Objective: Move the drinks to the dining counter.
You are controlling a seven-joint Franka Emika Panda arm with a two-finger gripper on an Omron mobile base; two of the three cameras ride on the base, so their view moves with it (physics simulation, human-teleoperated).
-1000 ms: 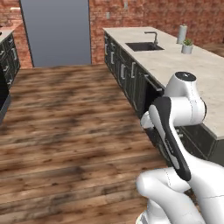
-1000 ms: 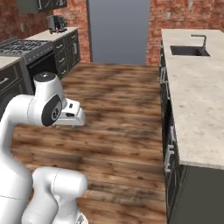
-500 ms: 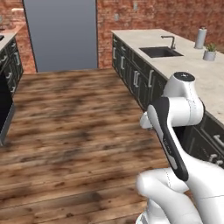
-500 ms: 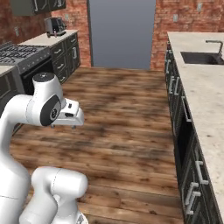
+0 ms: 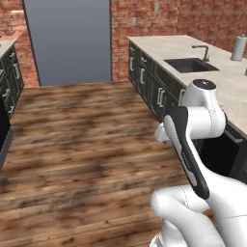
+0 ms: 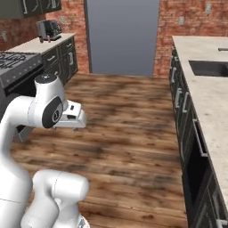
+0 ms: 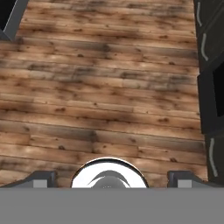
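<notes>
A: What is nearest the camera?

B: The white arm (image 5: 193, 144), folded up over its base. Its hand (image 7: 109, 180) hangs above the wooden floor (image 7: 105, 87), fingers spread wide apart with nothing between them; one dark fingertip (image 7: 41, 179) sits at each lower corner of the hand view.

A: And just past it?

B: Dark cabinets (image 5: 154, 89) run along the right under a beige stone surface (image 6: 209, 95) with a sink (image 5: 191, 64) sunk into it and a faucet (image 5: 201, 50) behind the basin. On the left, a stove (image 6: 15, 64), then another dark cabinet run (image 6: 60, 58).

A: Farther back?

B: A grey cylinder (image 5: 238, 48) stands on the sink surface, to the right of the faucet. A dark appliance (image 6: 48, 30) sits on the left-hand surface. A grey door (image 5: 67, 41) is set in the red brick wall (image 5: 159, 19).

A: The drinks, the dining counter?

B: I cannot tell where they are.
</notes>
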